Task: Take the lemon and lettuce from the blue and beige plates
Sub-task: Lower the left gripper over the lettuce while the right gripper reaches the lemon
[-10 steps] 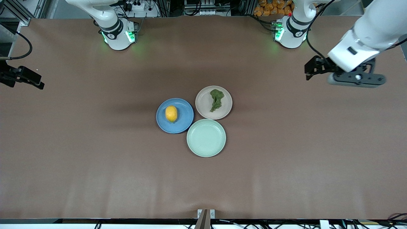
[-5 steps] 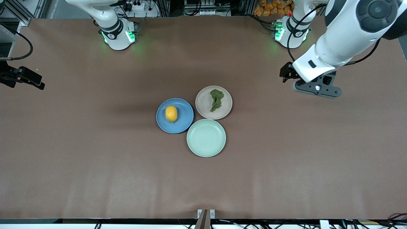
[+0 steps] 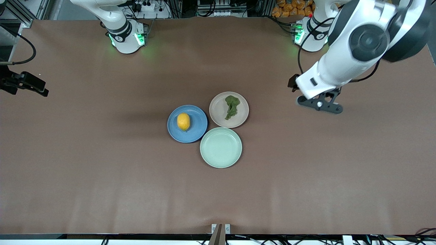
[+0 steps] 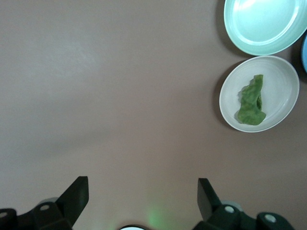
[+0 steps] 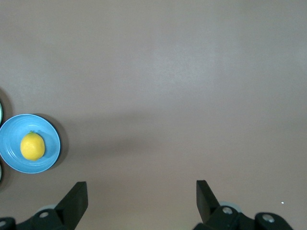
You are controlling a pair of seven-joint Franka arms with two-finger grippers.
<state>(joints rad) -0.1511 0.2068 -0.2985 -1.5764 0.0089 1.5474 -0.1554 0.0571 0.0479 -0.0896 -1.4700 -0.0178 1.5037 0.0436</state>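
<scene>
The lemon (image 3: 183, 121) lies on the blue plate (image 3: 199, 131). It also shows in the right wrist view (image 5: 32, 146) on that plate (image 5: 48, 129). The lettuce (image 3: 232, 106) lies on the beige plate (image 3: 218, 115). The left wrist view shows the lettuce (image 4: 252, 101) on its plate (image 4: 283, 81). My left gripper (image 3: 295, 85) hangs open and empty over bare table toward the left arm's end, apart from the beige plate; its jaws (image 4: 142, 192) stand wide. My right gripper (image 3: 37, 89) waits open and empty at the right arm's end; its jaws (image 5: 141, 191) stand wide.
An empty mint-green plate (image 3: 221, 147) sits nearer the front camera, touching both other plates. It also shows in the left wrist view (image 4: 264, 24). The brown table (image 3: 102, 170) stretches around the three plates.
My left arm has swung in from the table's end toward the plates and its gripper has come lower. The right gripper, the plates, the lemon and the lettuce have not moved.
</scene>
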